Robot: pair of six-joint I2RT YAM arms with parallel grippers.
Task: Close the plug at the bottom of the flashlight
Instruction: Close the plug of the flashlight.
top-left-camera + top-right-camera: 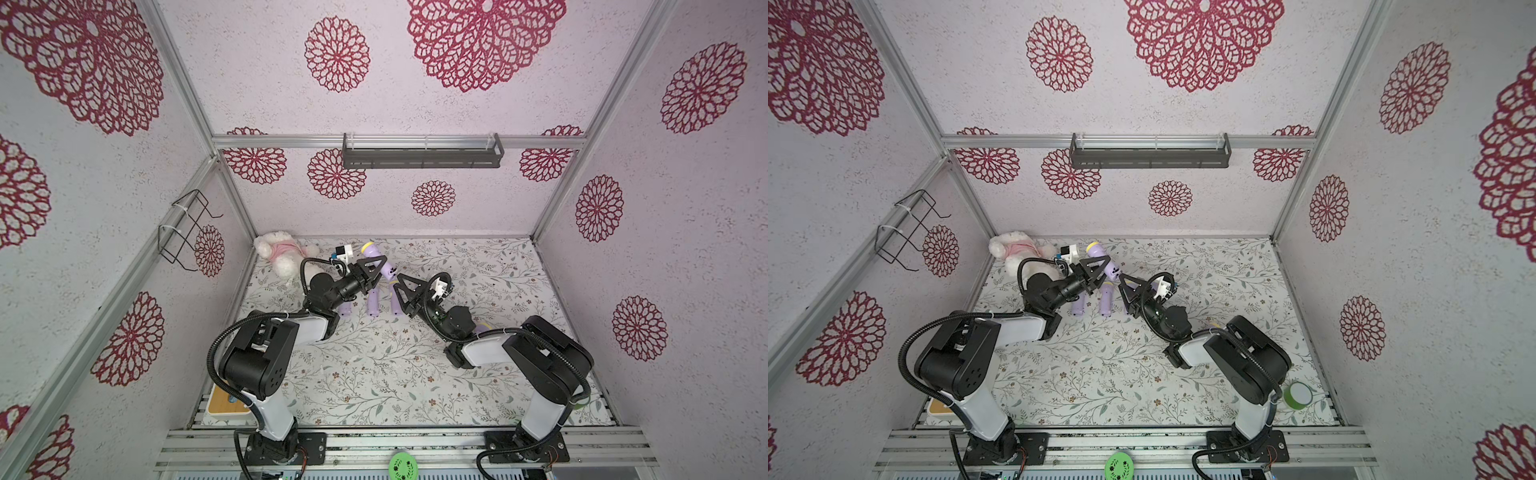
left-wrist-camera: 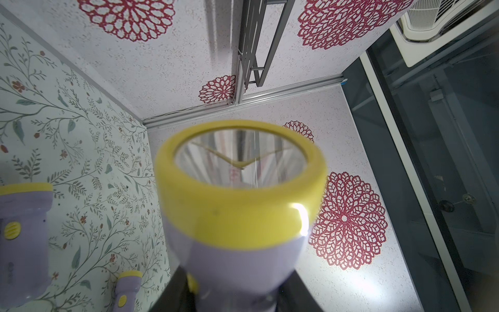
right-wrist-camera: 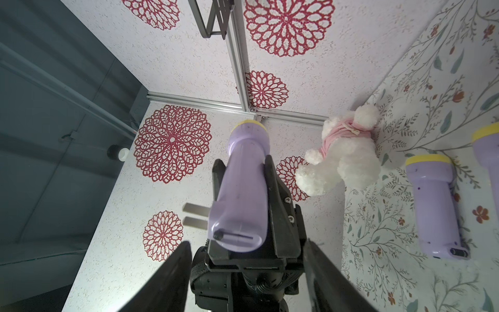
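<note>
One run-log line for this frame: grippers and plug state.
left gripper: shut on flashlight, lifted | right gripper: open at its bottom end | plug: prongs out, not closed

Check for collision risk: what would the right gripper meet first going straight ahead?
The right gripper would likely meet the bottom end of the lifted flashlight, beside its open plug; depth unclear.

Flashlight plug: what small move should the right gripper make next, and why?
Probably move the right gripper onto the two metal prongs and fold them in. The left gripper clamps the flashlight, the prongs stick out beside its base, and the right gripper stands open near that base.
</note>
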